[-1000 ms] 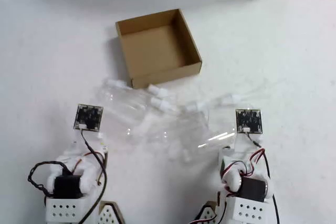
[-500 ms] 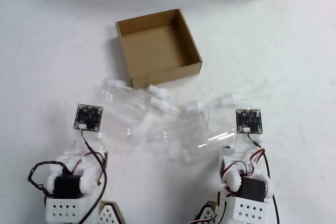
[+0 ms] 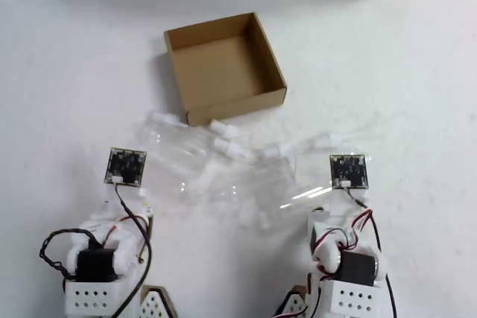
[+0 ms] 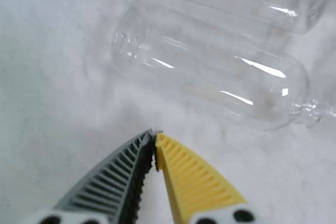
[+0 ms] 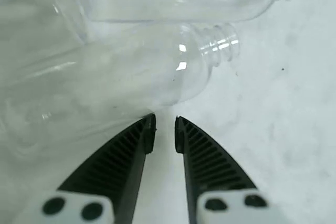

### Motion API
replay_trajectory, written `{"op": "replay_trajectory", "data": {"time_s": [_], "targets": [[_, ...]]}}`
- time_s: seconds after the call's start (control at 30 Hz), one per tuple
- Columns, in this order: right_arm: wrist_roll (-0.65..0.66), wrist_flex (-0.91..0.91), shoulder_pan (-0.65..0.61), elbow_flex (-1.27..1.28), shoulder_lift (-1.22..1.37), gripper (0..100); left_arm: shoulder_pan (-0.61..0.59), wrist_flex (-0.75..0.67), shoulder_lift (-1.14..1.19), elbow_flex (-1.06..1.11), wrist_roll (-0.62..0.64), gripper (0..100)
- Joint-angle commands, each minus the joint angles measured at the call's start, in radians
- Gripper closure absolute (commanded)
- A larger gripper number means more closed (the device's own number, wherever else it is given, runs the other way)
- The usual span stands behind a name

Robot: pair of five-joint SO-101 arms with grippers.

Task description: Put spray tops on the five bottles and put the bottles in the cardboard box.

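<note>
Task looks barely begun: cardboard box (image 3: 238, 107) holds nothing; bottles (image 3: 223, 176) lie flat on table (image 3: 387, 57) at box's 6 o'clock, between arms. Spray tops (image 3: 227, 130) loose among them. Long axes roughly 9-to-3, some slanted. Left claw (image 4: 155, 140) pressed together. Right claw (image 5: 163, 129) narrowly parted, gripping nothing, beside bare-necked bottle (image 5: 157, 72).

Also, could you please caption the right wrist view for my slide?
Right gripper, slightly open, beside a capless clear bottle on the table.
</note>
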Motion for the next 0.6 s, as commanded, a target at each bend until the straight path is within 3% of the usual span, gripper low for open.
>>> {"op": "replay_trajectory", "data": {"time_s": [0.0, 0.43, 0.57], "targets": [[0.009, -0.001, -0.018, 0.009, -0.008, 95.5, -0.005, 0.003, -0.007, -0.003, -0.005, 98], [0.011, -0.001, -0.012, 0.009, -0.008, 95.4, -0.012, -0.021, -0.007, -0.04, -0.008, 98], [0.011, -0.001, -0.001, 0.009, -0.008, 95.4, -0.094, -0.055, -0.007, -0.098, -0.009, 98]]}}
